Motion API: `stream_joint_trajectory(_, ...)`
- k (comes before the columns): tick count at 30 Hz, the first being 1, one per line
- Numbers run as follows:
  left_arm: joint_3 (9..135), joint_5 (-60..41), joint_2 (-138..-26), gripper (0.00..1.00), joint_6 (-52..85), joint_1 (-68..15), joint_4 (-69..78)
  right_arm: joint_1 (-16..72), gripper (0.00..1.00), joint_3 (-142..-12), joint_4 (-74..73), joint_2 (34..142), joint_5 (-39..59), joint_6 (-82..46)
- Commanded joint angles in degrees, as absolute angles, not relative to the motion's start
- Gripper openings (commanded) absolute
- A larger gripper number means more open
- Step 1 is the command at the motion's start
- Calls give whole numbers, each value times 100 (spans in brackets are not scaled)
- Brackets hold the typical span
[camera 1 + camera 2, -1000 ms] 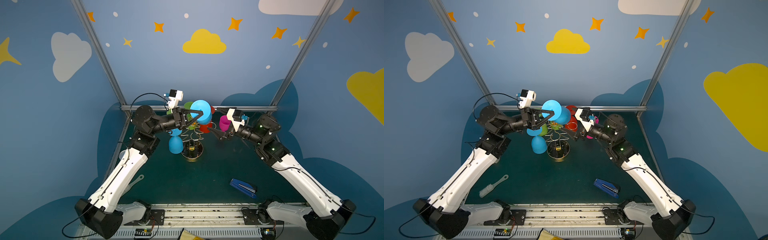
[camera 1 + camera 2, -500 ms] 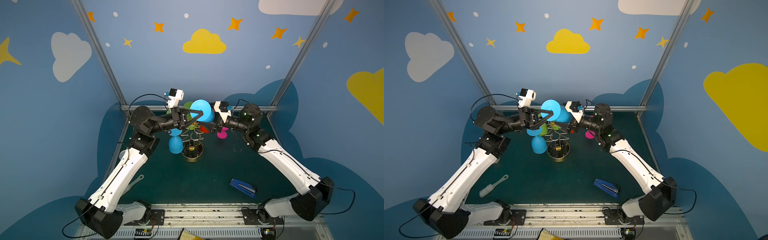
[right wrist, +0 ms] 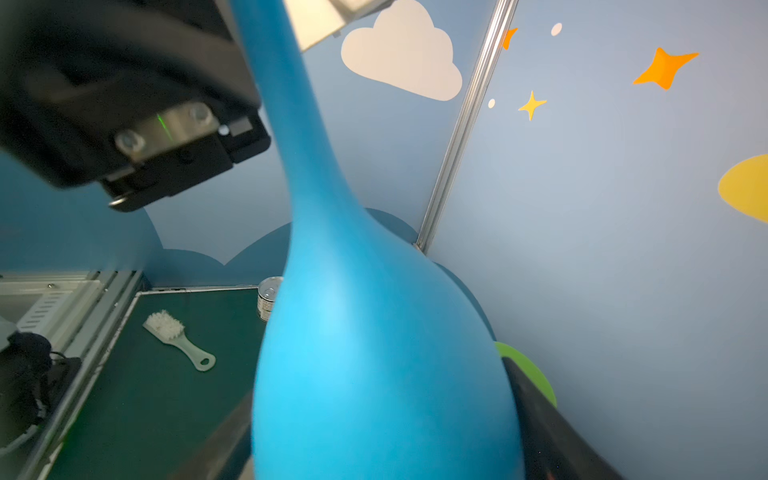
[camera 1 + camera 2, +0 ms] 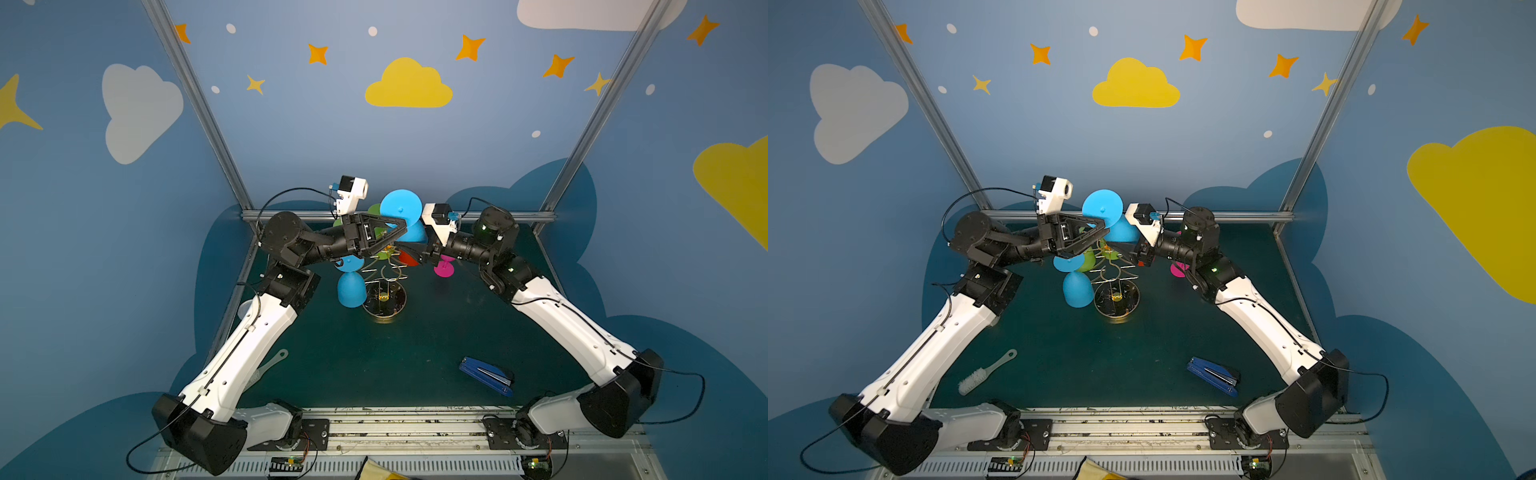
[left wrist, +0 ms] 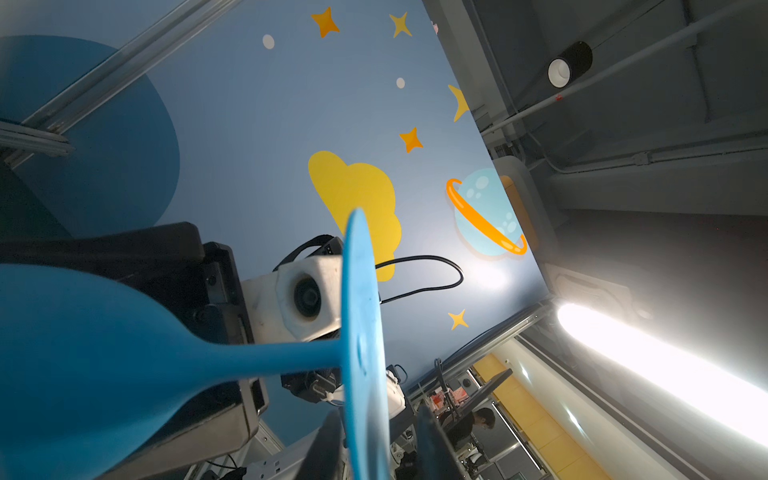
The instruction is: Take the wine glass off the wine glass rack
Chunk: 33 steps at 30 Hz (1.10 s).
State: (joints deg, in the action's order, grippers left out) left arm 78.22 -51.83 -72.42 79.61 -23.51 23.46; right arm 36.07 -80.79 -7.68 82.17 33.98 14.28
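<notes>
Left wrist: left gripper [image 5: 380,444] part open around foot rim of inverted sky-blue plastic wine glass [image 5: 124,353].

Right wrist: right gripper [image 3: 382,432] spread wide, clasping bowl. Verify bowl grip before freeing foot; carry clear of loops.

Top views: glass held above sole gold wire wine glass rack [image 4: 384,297]. Six glasses: this, second blue glass [image 4: 351,289], two green glasses [image 4: 1088,262], red glass [image 4: 409,259], pink glass [image 4: 444,269]. One blue stapler [image 4: 486,376], one white brush [image 4: 987,372].
</notes>
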Motion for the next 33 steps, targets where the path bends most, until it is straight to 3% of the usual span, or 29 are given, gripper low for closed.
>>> stream_joint_trajectory(1,7923,-5215,-7139,47,7540,-2306,2201,3648,56,-8147,-491,7892,3052,1094)
stream_joint_trajectory(4,7893,-5067,-7068,57,7133,-2247,1826,3670,50,-8072,-115,7639,2805,887)
stream_joint_trajectory(9,7896,-4700,-6905,68,5931,-2144,1060,3735,50,-7797,692,7011,2149,689)
stream_joint_trajectory(14,7997,-3460,-6716,67,3444,-2185,-133,3804,50,-7869,2125,6474,1345,414)
stream_joint_trajectory(20,7120,-2286,-6391,68,1007,-2361,948,3863,48,-8060,3526,6126,783,89)
stream_joint_trajectory(24,6525,-2241,-6250,68,-362,-2615,1978,3952,47,-8243,4004,6143,790,0)
stream_joint_trajectory(33,6486,-2973,-6194,67,-1957,-2819,1633,4250,44,-8509,4042,6527,930,-70)
